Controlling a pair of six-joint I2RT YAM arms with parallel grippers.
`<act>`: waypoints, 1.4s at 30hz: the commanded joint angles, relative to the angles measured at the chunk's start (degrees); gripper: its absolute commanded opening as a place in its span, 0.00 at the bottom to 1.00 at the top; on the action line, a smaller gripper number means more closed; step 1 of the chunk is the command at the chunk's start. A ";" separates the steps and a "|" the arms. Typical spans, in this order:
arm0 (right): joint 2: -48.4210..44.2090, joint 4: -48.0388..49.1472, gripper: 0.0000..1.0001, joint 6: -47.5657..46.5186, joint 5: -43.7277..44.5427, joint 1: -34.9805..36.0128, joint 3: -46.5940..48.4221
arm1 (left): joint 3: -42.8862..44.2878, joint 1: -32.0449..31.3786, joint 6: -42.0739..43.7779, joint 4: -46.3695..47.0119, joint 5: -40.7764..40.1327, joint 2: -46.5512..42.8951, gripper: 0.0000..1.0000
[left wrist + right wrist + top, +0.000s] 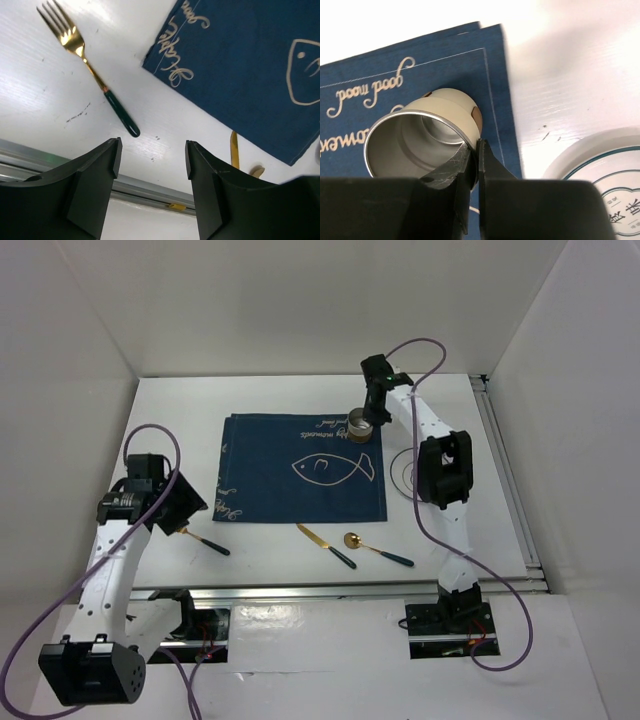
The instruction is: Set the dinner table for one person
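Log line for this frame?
right claw: shut on cup rim, at placemat corner | left claw: open, empty, near fork

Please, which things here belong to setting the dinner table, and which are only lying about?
For the setting: placemat, cup, fork, knife, spoon, plate.
Not for the setting: purple cables, metal rail.

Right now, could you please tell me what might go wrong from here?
1. The right gripper pinches only one side of the wall of the cup; the cup could twist or slip out.
2. The plate lies just beside the placemat, near the cup; a sideways swing might knock it.
3. The left gripper hangs open near the fork, which lies flat on the table; the gripper may push it rather than grip it.
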 commanded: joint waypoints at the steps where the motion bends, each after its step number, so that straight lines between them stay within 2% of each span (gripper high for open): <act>1: -1.08 1.89 0.14 0.13 -1.35 -0.43 -0.52 | -3.22 -0.23 -3.77 0.19 0.93 0.38 0.71; 2: -1.69 1.89 0.40 0.12 -2.06 -0.43 -1.31 | -3.84 -0.23 -3.78 0.20 0.93 1.08 0.71; 5: -3.70 3.20 0.89 0.12 -4.08 -0.43 -1.93 | -4.55 -0.85 -6.06 0.20 0.41 1.70 0.72; 7: -5.20 3.21 0.98 0.12 -4.78 -0.43 -1.93 | -5.07 -1.63 -8.60 -0.41 -2.05 2.84 0.72; 10: -9.42 3.21 1.00 0.12 -4.79 -0.43 -2.46 | -6.91 -3.30 -12.28 0.19 -5.03 4.59 0.72; 13: -15.04 4.35 1.00 -0.57 -4.79 -0.43 -5.09 | -10.69 -3.31 -14.93 1.77 -4.43 6.79 0.72; 22: -31.38 7.60 1.00 -0.58 -5.32 -0.95 -19.93 | -16.85 -5.59 -20.04 9.76 -4.34 10.48 0.72; 26: -35.62 8.13 1.00 -1.19 -5.85 -0.95 -25.74 | -17.38 -5.59 -20.56 12.51 -4.34 13.73 0.70; 29: -36.94 8.13 1.00 -1.20 -5.32 -1.48 -28.29 | -17.99 -6.12 -21.18 15.22 -5.65 16.97 0.64; 30: -37.55 8.13 1.00 -1.20 -5.32 -1.48 -28.82 | -17.99 -6.12 -21.18 15.75 -5.66 18.12 0.61; 31: -38.08 7.61 1.00 -1.20 -5.32 -1.48 -29.70 | -17.99 -6.12 -21.70 15.76 -6.18 19.35 0.49; 34: -38.61 7.61 1.00 -1.72 -4.79 -1.48 -31.10 | -16.60 -6.12 -22.40 14.63 -6.71 23.31 0.33; 35: -39.31 7.61 1.00 -1.72 -4.79 -1.48 -31.11 | -16.06 -6.12 -22.41 13.66 -7.41 23.84 0.19; 38: -40.45 7.08 1.00 -1.72 -4.79 -2.01 -32.95 | -13.61 -6.12 -22.41 9.88 -9.86 22.89 0.00; 42: -43.44 6.55 1.00 -1.11 -9.08 -5.42 -38.21 | -8.34 -6.65 -17.78 5.57 -13.65 16.92 0.00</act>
